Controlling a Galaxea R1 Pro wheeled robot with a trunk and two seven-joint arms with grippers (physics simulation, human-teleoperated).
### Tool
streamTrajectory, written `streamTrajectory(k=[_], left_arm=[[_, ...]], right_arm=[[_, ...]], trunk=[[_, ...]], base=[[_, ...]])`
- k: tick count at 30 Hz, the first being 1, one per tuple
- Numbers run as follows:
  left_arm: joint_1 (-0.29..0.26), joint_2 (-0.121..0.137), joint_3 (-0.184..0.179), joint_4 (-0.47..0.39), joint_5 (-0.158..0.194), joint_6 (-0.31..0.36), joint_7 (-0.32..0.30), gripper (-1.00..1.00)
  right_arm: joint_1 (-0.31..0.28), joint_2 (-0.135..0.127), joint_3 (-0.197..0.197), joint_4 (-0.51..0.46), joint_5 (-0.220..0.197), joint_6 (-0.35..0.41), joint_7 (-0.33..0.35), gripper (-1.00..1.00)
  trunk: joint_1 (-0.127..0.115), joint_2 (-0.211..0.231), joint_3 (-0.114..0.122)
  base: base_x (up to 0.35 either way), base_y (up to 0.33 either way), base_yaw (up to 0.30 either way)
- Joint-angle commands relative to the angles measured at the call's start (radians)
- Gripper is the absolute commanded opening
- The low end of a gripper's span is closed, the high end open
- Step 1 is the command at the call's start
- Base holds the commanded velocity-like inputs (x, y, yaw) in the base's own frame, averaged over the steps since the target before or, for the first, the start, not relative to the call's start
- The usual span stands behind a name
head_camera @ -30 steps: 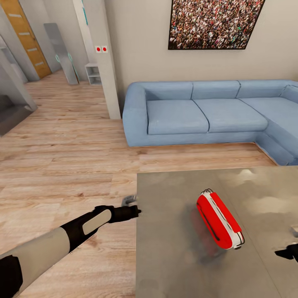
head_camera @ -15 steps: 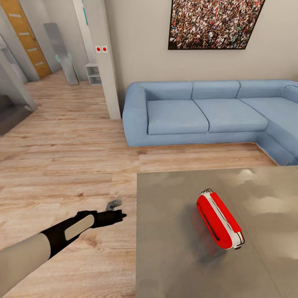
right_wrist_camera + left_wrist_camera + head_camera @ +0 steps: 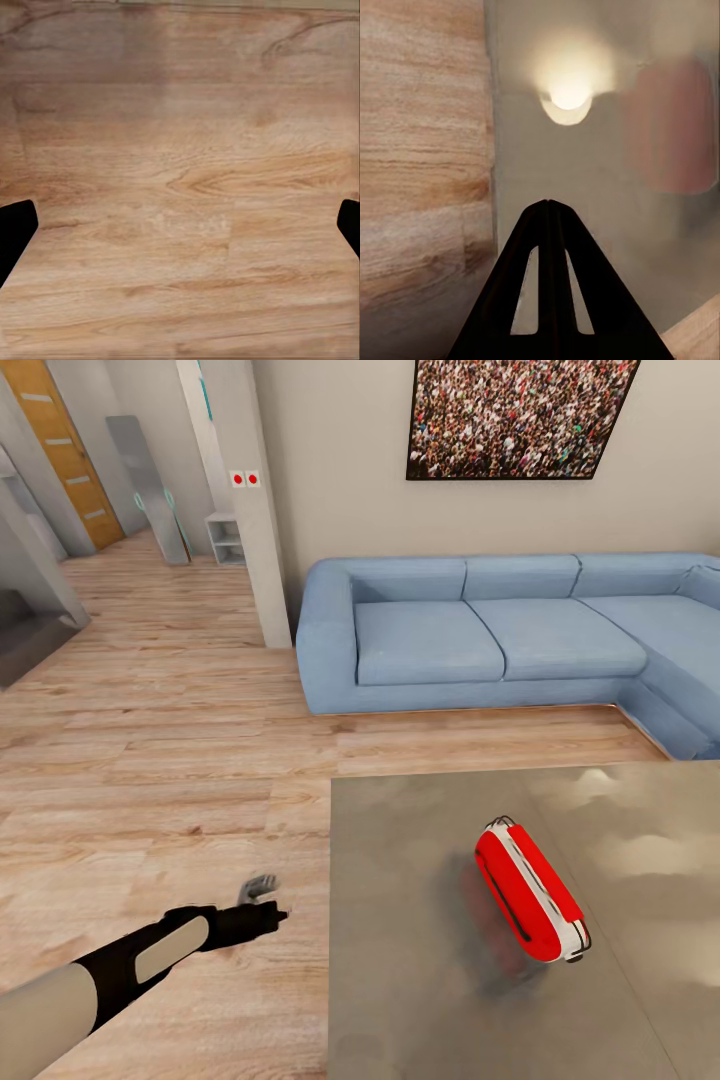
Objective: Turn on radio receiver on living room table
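Head view
- Radio (image 3: 530, 900): red, lying on the bench (image 3: 420, 980), ahead and to the right of the left pincer (image 3: 270, 910), well apart.
- Long axis: runs diagonally, from the far left end to the near right end.
- Left pincer: low over the floor (image 3: 150, 760), just off the bench's left edge; width cannot be told here.
- Sofa (image 3: 500, 630): beyond the bench, against the wall.

Left wrist view
- Left pincer (image 3: 547, 206): fingers pressed together, holding nothing.
- Bench (image 3: 585, 187): ahead of the fingertips, with a lamp glare.
- Radio (image 3: 675, 127): a blurred red patch, ahead and to one side.

Right wrist view
- Right pincer: fingers (image 3: 15, 232) spread wide, empty, floor (image 3: 180, 187) between.

Judgement
- Nearer arm: probably the left; reach must go rightward across the bench.
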Motion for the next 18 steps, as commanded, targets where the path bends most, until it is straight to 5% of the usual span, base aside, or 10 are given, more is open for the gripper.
streamTrajectory(k=[1, 8, 12, 18], left_arm=[[0.003, 0.001, 0.000, 0.001, 0.000, -0.006, 0.000, -1.00], [0.031, 0.006, -0.059, 0.004, 0.004, -0.031, 0.000, -1.00], [0.034, 0.004, -0.114, 0.012, 0.009, -0.037, 0.001, -1.00], [0.061, 0.004, -0.144, 0.047, 0.011, -0.040, 0.000, -1.00]], right_arm=[[0.000, 0.001, 0.000, 0.015, 0.000, -0.012, -0.007, 1.00], [0.000, 0.054, 0.002, 0.148, 0.001, -0.102, -0.076, 1.00], [0.000, 0.111, 0.004, 0.203, 0.006, -0.133, -0.151, 1.00], [0.001, 0.208, 0.005, 0.254, 0.049, -0.162, -0.261, 1.00]], trunk=[[0.000, 0.000, 0.000], [0.000, 0.000, 0.000], [0.000, 0.000, 0.000], [0.000, 0.000, 0.000]], base=[[0.000, 0.000, 0.000], [0.000, 0.000, 0.000], [0.000, 0.000, 0.000], [0.000, 0.000, 0.000]])
